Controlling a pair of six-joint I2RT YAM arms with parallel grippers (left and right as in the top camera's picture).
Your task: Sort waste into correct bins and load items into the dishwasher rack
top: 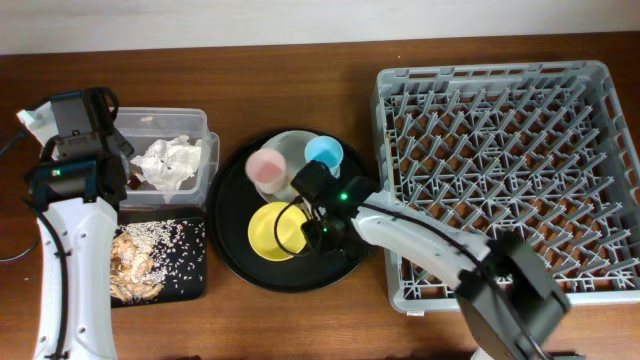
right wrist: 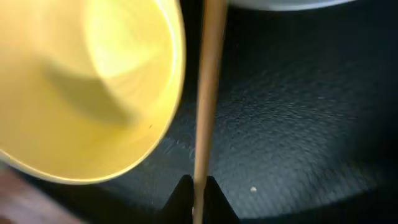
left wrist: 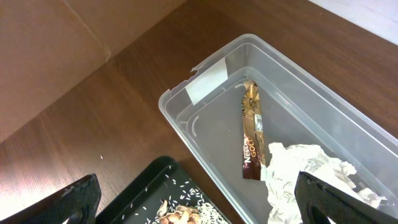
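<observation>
The clear tub (top: 190,118) holds the crumpled white napkin (top: 172,160) and the gold-brown wrapper (left wrist: 250,134). The shallow black tray (top: 195,290) in front of it holds food scraps and rice (top: 135,265). My left gripper (left wrist: 196,180) is open and empty above the tub's near corner. The pink cup (top: 268,168), blue cup (top: 324,153), yellow bowl (top: 270,230) and pale plate (top: 290,145) sit on the round black tray (top: 235,270). My right gripper (right wrist: 198,190) is shut on the chopsticks (right wrist: 208,93) just right of the bowl (right wrist: 81,93). The grey rack (top: 600,150) stands at the right.
The right arm reaches from the front right across the rack's near left corner to the round tray. The left arm runs along the table's left edge beside the black tray. Bare wood shows behind the tub and the round tray.
</observation>
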